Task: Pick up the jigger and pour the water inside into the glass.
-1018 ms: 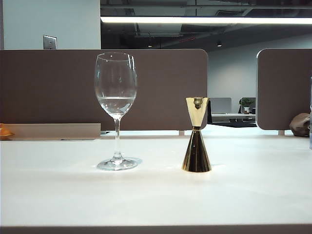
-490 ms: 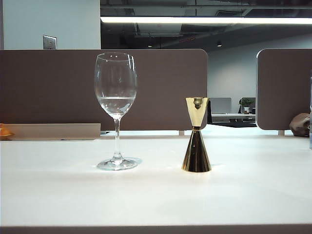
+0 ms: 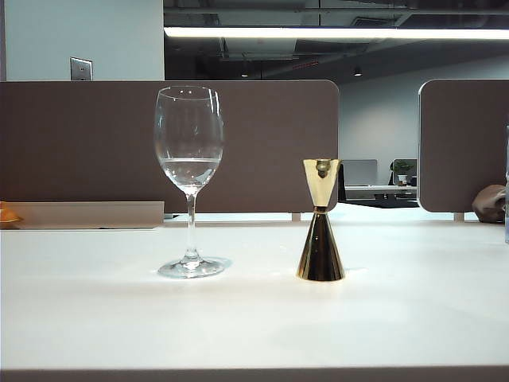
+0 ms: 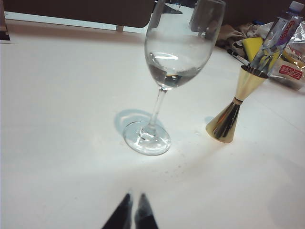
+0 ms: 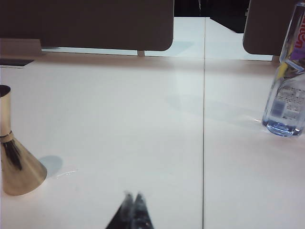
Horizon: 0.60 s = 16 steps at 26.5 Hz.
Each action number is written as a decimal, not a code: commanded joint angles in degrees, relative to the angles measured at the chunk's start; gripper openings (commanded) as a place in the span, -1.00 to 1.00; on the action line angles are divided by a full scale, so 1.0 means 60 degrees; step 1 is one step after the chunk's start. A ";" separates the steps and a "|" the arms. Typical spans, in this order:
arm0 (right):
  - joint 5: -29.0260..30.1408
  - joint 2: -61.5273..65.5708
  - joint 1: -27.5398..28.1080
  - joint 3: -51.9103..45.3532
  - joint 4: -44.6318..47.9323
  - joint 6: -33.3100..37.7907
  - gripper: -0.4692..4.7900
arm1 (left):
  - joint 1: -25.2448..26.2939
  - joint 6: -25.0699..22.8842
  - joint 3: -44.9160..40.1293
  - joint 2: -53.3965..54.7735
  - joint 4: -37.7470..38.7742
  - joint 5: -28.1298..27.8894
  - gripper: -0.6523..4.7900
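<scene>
The white table (image 3: 413, 318) carries all items. The glass (image 3: 189, 179) stands upright left of centre in the exterior view, its foot flat on the table surface, with the water (image 3: 189, 171) filling the lower part of the bowl. The jigger (image 3: 320, 220) stands upright to the right of the glass, near it but apart, wide lower cone resting on the table; no gripper touches it. A clear plastic bottle (image 5: 287, 90) with a blue-tinted base stands upright on the table, well apart from the jigger on the side away from the glass. The left gripper (image 4: 133, 212) sits low over bare table in front of the glass foot, apart from it; its two dark fingertips are pressed almost together and hold nothing. The right gripper (image 5: 132, 210) sits low over bare table between the jigger and the bottle, closer to the jigger but not in contact; its fingertips are pressed together and hold nothing. Neither gripper appears in the exterior view.
</scene>
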<state>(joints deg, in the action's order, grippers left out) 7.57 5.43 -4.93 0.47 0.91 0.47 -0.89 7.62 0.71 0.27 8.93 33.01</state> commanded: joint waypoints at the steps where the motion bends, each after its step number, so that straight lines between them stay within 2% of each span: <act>1: 0.0007 -0.0007 -0.0007 -0.0040 0.0098 0.0033 -0.82 | 0.0007 0.0055 0.0040 0.0011 0.0113 0.0106 -0.68; 16: 0.0011 -0.0885 0.0310 -0.0036 0.0328 0.0033 -0.82 | -0.0004 0.0055 0.0040 0.0011 0.0102 0.0109 -0.68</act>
<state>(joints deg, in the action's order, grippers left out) 7.62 0.10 -3.55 0.47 1.87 0.54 -0.91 7.62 0.71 0.27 8.95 33.01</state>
